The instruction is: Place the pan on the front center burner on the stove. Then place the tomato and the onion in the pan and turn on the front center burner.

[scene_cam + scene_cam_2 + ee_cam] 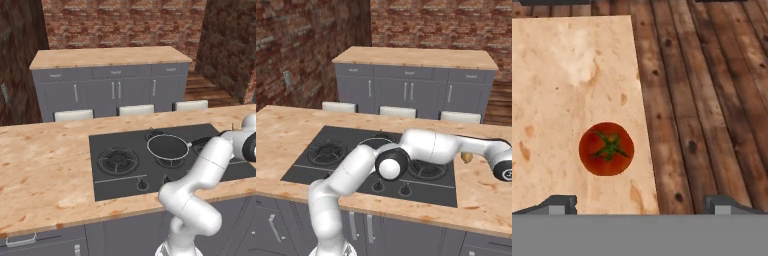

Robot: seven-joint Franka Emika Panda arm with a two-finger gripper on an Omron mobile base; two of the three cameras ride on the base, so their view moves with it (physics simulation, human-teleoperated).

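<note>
Currently the claw (pixel 641 204) is standing fully open and empty above the worktop (pixel 562 75); the tomato (pixel 606 148) is lying left of its centreline, near the worktop's edge.

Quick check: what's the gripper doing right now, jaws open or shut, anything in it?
Gripper: jaws open wide, holding nothing; it hangs above the counter edge with the tomato lying on the counter below, off to one side of the jaws.

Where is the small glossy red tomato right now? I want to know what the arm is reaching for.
In the hand view, the small glossy red tomato lies on the light wooden countertop near its edge, beside the dark plank floor, ahead of the open gripper.
</note>
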